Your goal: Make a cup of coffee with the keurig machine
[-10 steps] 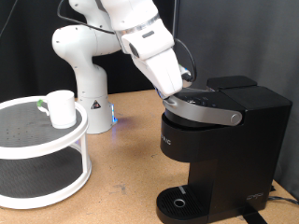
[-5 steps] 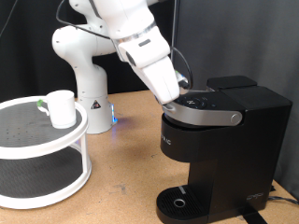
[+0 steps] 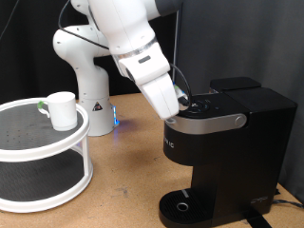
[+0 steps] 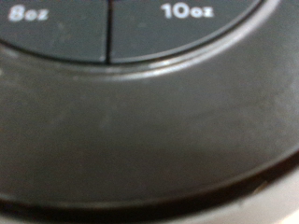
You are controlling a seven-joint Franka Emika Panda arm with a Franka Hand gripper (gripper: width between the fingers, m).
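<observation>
The boxy matte-black coffee machine (image 3: 223,142) with a rounded brew head and a curved silver-grey lid handle (image 3: 214,121) was seen standing at the exterior view's right side of the brown wooden worktop (image 3: 128,180), its lid closed and its round drip tray (image 3: 183,206) bare. The white robot arm (image 3: 128,38) was bent down over it, and the gripper (image 3: 183,107) was placed right at the top of the brew head, at the button panel; whether its fingers were spread or pressed together could not be told, and nothing was seen held. In the wrist view only the dark round button panel (image 4: 149,121) was shown very close and blurred, with the markings "8oz" and "10oz" on two buttons. The small white mug (image 3: 63,110), with a green tint at its handle, was placed on the upper shelf of a white round two-level rack (image 3: 47,157) with dark mesh, at the exterior view's left edge of the worktop, well apart from the machine.
</observation>
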